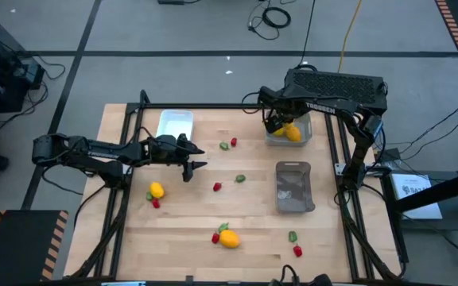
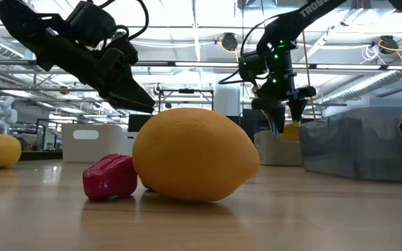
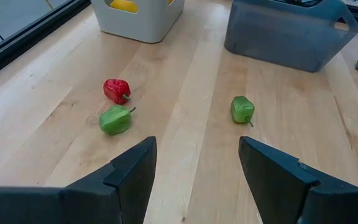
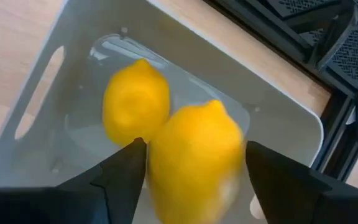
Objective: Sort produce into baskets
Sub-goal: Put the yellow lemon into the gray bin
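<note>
- From above I see my right gripper [image 1: 277,127] over the pale grey basket [image 1: 288,131], and my left gripper [image 1: 194,157] between the white basket [image 1: 174,124] and loose fruit.
- Left wrist: wide, empty fingers [image 3: 132,171] above a green piece [image 3: 115,119].
- Right wrist: a lemon [image 4: 194,158] sits between spread fingers [image 4: 124,168].

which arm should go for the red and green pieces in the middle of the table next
Left. The left claw is open and empty above the table, close to the green piece and red piece. The right claw is busy with a lemon over the pale grey basket.
</note>
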Tool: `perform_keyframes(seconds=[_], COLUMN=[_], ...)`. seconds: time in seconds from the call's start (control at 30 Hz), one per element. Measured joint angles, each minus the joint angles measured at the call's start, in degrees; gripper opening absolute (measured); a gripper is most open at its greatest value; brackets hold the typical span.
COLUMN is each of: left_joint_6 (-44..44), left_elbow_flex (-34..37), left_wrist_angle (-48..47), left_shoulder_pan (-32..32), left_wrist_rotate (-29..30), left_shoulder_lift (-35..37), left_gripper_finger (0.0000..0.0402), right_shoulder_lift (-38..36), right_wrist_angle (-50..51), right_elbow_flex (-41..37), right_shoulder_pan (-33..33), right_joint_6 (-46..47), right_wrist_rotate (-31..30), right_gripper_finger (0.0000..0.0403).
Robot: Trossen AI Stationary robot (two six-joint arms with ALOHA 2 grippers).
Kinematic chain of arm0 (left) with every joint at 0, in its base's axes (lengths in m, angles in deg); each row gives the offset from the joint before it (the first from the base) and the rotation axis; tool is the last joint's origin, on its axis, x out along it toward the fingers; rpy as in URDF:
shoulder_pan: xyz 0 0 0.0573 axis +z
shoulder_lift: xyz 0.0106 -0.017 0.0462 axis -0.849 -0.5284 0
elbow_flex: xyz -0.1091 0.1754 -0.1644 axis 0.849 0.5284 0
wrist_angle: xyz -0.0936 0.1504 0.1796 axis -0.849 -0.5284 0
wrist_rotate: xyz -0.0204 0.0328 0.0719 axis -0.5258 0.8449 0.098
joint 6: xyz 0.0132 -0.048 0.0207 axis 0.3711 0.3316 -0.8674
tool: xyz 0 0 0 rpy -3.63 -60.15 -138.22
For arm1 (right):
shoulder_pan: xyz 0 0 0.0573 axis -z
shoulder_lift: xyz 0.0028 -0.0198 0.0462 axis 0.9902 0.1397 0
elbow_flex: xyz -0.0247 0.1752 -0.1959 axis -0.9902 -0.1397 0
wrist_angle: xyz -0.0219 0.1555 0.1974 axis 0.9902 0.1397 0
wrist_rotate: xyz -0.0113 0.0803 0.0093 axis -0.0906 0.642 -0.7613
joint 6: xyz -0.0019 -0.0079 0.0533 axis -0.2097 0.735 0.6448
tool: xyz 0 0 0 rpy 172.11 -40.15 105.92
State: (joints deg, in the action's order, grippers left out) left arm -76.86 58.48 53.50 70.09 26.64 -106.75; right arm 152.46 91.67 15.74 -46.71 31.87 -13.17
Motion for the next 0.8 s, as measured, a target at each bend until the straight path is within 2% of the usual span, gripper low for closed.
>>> perform_keyframes(seconds=[0.23,0.57,0.7,0.8], left_joint_6=[0.09,0.12,0.13,0.13], left_elbow_flex=[0.00,0.00,0.00,0.00], left_wrist_angle=[0.00,-0.03,-0.23,-0.62], left_shoulder_pan=[0.00,0.00,0.00,0.00], left_wrist_rotate=[0.00,0.00,0.00,0.00], left_shoulder_lift=[0.00,0.00,0.00,0.00], left_gripper_finger=[0.0235,0.0235,0.0235,0.0235], right_shoulder_lift=[0.00,-0.25,-2.56,-4.96], right_wrist_angle=[-0.19,-0.16,-0.19,-0.20], right_elbow_flex=[0.02,0.02,0.02,0.02], right_shoulder_pan=[-0.01,-1.26,-4.07,-8.80], right_joint_6=[-0.24,-0.25,1.14,3.05], right_wrist_rotate=[-0.14,0.00,2.75,3.31], right_gripper_finger=[0.0290,0.0288,0.0288,0.0288])
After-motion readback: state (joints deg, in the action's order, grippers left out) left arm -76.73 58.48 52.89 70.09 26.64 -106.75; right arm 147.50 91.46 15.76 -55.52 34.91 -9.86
